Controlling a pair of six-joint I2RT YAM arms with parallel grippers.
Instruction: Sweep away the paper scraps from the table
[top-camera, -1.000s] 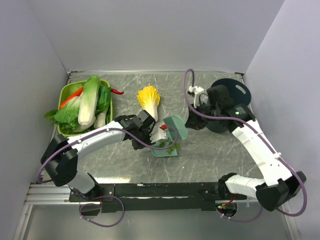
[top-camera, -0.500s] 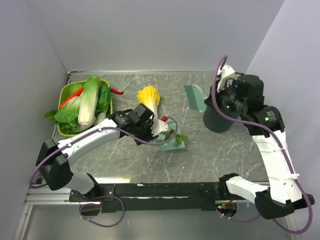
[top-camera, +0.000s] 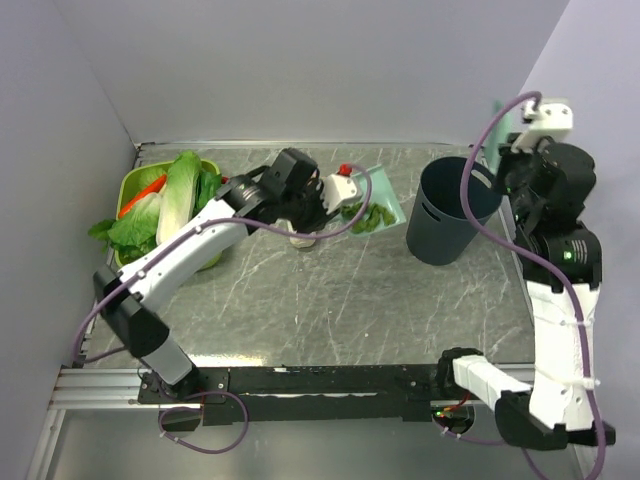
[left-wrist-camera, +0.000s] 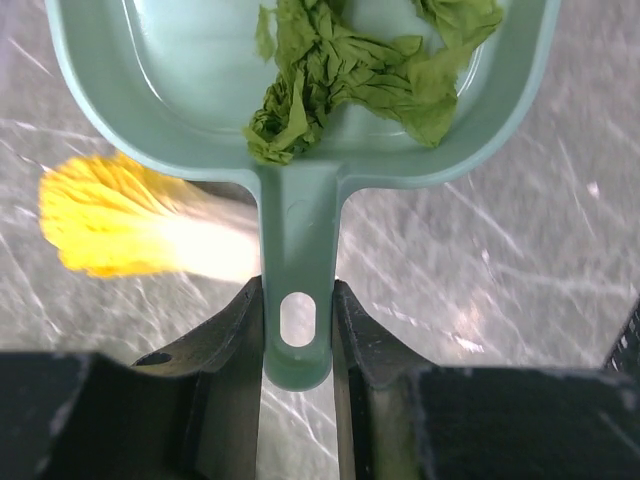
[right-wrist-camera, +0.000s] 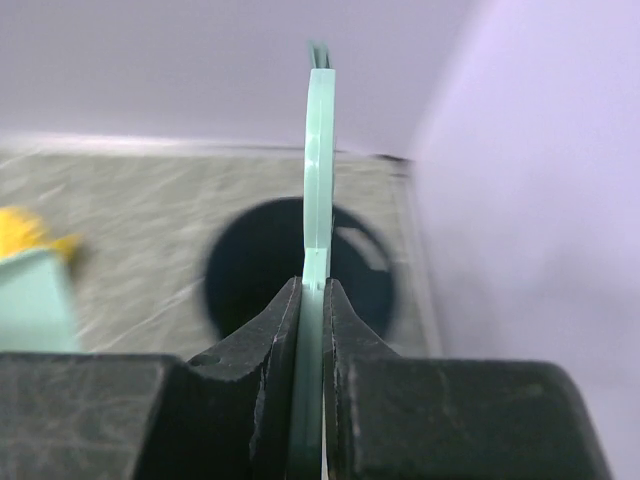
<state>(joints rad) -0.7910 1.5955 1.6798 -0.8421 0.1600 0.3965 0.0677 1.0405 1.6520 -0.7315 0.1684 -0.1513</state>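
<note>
Half a sec on: L arm has carried the dustpan (left-wrist-camera: 130, 90) from mid-desk up toward the far edge. R arm has hoisted the brush (right-wrist-camera: 318, 170) higher, over the far right corner.

Far left corner: basket (top-camera: 128, 185) of cabbages (top-camera: 180, 200), untouched, not part of the job.

Next along, the left pincer (left-wrist-camera: 298, 330) is clamped on the dustpan handle, both fingers tight on its sides. The pan looks about level, prob. so the load doesn't slide out. The paper scraps (left-wrist-camera: 340, 70) sit bunched in the pan, off the desk (top-camera: 330, 300). I can't spot any loose bits on the marble from above. The yellow cabbage half (left-wrist-camera: 110, 225) lies below the handle.

Right of that, the dark bin (top-camera: 450, 215) stands open-mouthed by the far right corner, near the pan's lip. Looks like the tip-out comes next.

Far right: the right pincer (right-wrist-camera: 312, 290) is pinched shut on the brush, held edge-up and high, I'd say to leave the bin mouth free.
</note>
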